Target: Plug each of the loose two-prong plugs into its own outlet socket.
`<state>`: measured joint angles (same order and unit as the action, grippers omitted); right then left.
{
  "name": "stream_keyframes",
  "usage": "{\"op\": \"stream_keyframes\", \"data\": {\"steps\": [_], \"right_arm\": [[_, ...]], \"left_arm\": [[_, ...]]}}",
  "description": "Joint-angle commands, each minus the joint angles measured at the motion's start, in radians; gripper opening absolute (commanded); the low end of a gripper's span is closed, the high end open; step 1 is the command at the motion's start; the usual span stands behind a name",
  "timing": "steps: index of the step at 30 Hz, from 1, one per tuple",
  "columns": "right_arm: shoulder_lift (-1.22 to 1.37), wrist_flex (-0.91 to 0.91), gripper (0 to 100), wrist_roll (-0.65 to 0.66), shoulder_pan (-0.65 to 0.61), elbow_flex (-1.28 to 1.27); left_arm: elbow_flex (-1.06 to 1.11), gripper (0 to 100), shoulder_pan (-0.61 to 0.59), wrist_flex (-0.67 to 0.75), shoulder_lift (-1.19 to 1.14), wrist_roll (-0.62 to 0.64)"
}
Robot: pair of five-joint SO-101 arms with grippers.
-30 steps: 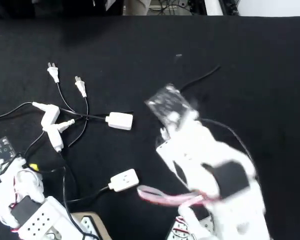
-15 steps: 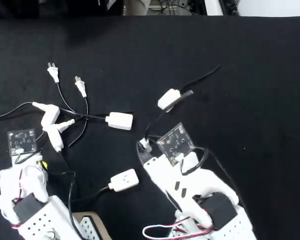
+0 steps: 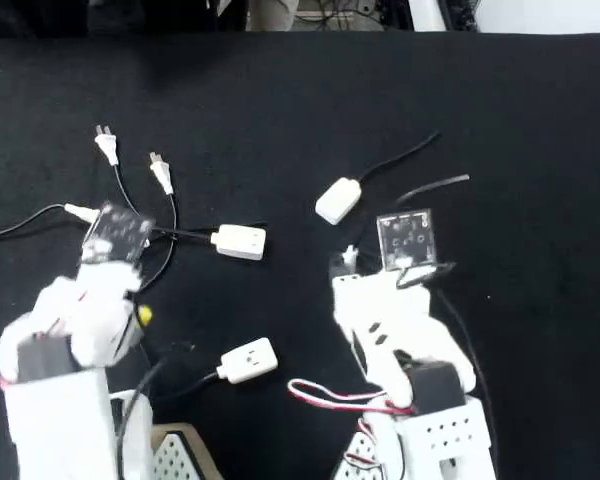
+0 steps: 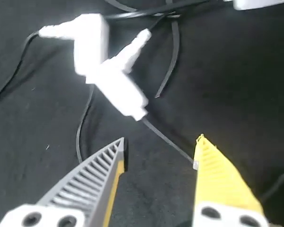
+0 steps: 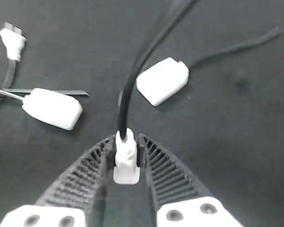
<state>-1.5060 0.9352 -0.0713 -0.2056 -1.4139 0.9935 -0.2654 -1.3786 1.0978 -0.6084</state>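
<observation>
The right tool (image 5: 126, 141) is pinching a white plug (image 5: 126, 165) narrowly between its ribbed black fingers. The plug's long axis is running along the tool's own line. Its glossy black cord (image 5: 132, 80) is leaving from the end that faces away from the wrist, and the prongs are not showing. Just ahead of the fingertips, a little off that line, a rounded white socket block (image 5: 162, 81) is lying flat on the matte black worktop (image 3: 520, 130). Its length is lying aslant to the plug and its own lead is trailing off the far end. This arm is sitting much nearer to that block than the other arm is. Since the cord end is leading, the plug probably needs turning before it can meet the socket. A second socket block (image 5: 52, 108), smooth and pillow-shaped, is lying farther off to the other side. The left tool (image 4: 161, 141) is hanging wide open, with a cluster of white moulded plugs (image 4: 109, 75) and thin black leads lying just beyond its tips.
</observation>
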Motion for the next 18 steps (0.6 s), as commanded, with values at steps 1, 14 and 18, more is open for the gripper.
{"op": "stream_keyframes", "data": {"steps": [1, 14, 18], "right_arm": [[0.081, -0.021, 1.2, -0.003, 0.097, 0.073], [0.506, -0.120, 1.2, 0.129, 0.385, 0.231], [0.595, -0.121, 1.2, 0.129, 0.419, 0.277]], "left_arm": [[-0.142, 24, 0.185, -0.006, -0.242, 0.003], [-0.077, 24, 0.759, 0.118, -0.419, 0.003], [0.004, 24, 0.783, 0.186, -0.402, 0.002]]}}
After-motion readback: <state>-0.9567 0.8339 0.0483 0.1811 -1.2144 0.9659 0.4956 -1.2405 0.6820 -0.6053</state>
